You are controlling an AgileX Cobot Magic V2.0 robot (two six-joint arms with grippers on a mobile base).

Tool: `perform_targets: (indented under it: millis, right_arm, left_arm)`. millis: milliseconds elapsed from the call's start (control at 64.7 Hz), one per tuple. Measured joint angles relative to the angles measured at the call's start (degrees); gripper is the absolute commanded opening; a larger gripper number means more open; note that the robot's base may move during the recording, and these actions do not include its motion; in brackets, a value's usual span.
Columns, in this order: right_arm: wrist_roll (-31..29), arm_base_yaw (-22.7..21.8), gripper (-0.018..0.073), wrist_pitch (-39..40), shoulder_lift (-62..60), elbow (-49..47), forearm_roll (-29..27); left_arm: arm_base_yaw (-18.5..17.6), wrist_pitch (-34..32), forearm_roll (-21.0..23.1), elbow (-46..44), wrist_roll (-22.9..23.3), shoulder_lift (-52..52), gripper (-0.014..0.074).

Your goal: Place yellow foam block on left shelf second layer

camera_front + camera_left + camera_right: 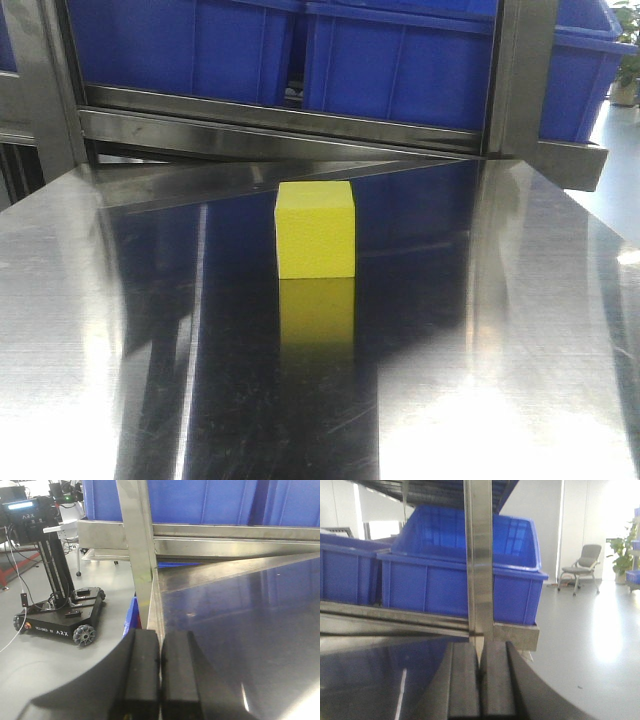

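Observation:
The yellow foam block (pixel 316 229) stands upright on the shiny steel shelf surface (pixel 480 330), near its middle, with its reflection below it. Neither gripper shows in the front view. In the left wrist view my left gripper (pixel 160 636) is shut with nothing between its black fingers, sitting over the shelf's left edge by an upright steel post (pixel 137 555). My right gripper (pixel 480 647) is also shut and empty, at the shelf's right side in front of another post (pixel 479 560). The block shows in neither wrist view.
Blue plastic bins (pixel 400 60) fill the shelf level above and behind the block, on a steel rail (pixel 280 125). A black wheeled robot base (pixel 60 615) stands on the floor to the left. A chair (pixel 581 570) and a plant (pixel 625 555) stand far right.

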State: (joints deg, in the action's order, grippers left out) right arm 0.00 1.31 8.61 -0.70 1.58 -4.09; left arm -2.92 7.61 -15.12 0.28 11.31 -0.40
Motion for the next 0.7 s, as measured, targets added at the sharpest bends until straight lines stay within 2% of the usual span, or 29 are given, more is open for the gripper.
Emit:
perform_targets:
  millis: [93,232,355,433,587,695]
  right_arm:
    - [0.0,0.0,0.0056,-4.57,0.0,-3.72,0.0]
    - [0.0,0.0,0.0057,-17.2,2.49,-13.79,0.0]
    - [0.0,0.0,0.0069,-28.53,9.97,-23.09,0.0]
    - [0.0,0.0,0.0139,-33.78,15.02,-28.14,0.0]
    - [0.0,0.0,0.0422,-40.98,24.89,-34.83,-0.11]
    - [0.0,0.0,0.0561,-42.57,30.41,-37.5,-0.65]
  left_arm:
    - [0.0,0.0,0.0,0.0,0.0,0.0,0.0137]
    - [0.0,0.0,0.0,0.0,0.0,0.0,0.0137]
    - [0.0,0.0,0.0,0.0,0.0,0.0,0.0137]
    - [0.0,0.0,0.0,0.0,0.0,0.0,0.0137]
    - [0.0,0.0,0.0,0.0,0.0,0.0,0.0137]
    - [0.0,0.0,0.0,0.0,0.0,0.0,0.0137]
